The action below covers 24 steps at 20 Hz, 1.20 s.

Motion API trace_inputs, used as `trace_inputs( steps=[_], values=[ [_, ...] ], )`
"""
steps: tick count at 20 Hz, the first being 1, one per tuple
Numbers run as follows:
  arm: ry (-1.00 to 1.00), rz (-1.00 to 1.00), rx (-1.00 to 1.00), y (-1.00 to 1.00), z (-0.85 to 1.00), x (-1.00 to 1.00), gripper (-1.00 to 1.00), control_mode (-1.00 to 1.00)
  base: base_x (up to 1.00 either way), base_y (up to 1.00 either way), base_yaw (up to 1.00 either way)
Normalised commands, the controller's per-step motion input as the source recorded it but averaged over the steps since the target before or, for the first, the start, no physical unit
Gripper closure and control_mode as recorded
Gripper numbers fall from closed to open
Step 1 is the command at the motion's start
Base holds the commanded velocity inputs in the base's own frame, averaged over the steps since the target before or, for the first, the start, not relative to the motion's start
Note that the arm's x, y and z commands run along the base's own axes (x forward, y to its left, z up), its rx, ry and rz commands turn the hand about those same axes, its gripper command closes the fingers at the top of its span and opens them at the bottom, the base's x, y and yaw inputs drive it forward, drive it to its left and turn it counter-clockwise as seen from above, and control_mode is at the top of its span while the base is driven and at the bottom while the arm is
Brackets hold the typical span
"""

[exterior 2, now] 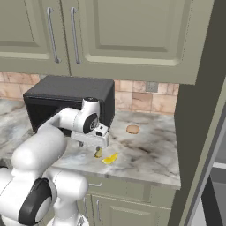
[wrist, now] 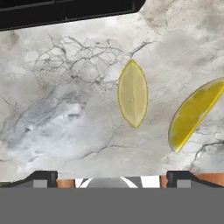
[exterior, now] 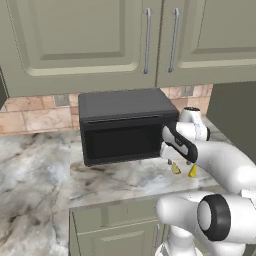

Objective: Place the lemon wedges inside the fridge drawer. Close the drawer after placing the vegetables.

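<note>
The pincer (wrist: 112,177) hangs above the counter (wrist: 65,122) with jaws spread wide, ready to grasp: both lemon wedges (wrist: 132,93) lie just ahead of its tips, the microwave (exterior: 125,125) beyond

Two lemon wedges (wrist: 132,93) (wrist: 194,113), one black microwave (exterior: 125,125), one flat round tan disc (exterior 2: 133,129), and two long bar handles (exterior: 147,41) (exterior: 174,40) on the upper cabinet doors.

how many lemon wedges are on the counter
2. One wedge lies flat on the marble counter below the end effector; the other wedge lies just beside it, apart. None seem hidden.
</note>
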Motion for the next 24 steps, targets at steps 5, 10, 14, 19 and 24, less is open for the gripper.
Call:
trace_inputs(
  steps=[5, 10, 14, 19, 24],
  values=[
    [0.01, 0.00, 0.00, -0.17, -0.42, 0.21, -1.00, -1.00, 0.00, 0.00, 0.00],
    [0.02, 0.02, 0.00, -0.01, -0.24, 0.39, -1.00, -1.00, 0.00, 0.00, 0.00],
    [0.00, 0.05, 0.00, -0.03, -0.13, 0.42, -1.00, -1.00, 0.00, 0.00, 0.00],
    [0.00, 0.03, 0.00, 0.00, -0.29, 0.06, -1.00, -1.00, 0.00, 0.00, 0.00],
    [0.01, 0.01, 0.00, 0.00, -0.24, 0.10, -1.00, -1.00, 0.00, 0.00, 0.00]
  ],
)
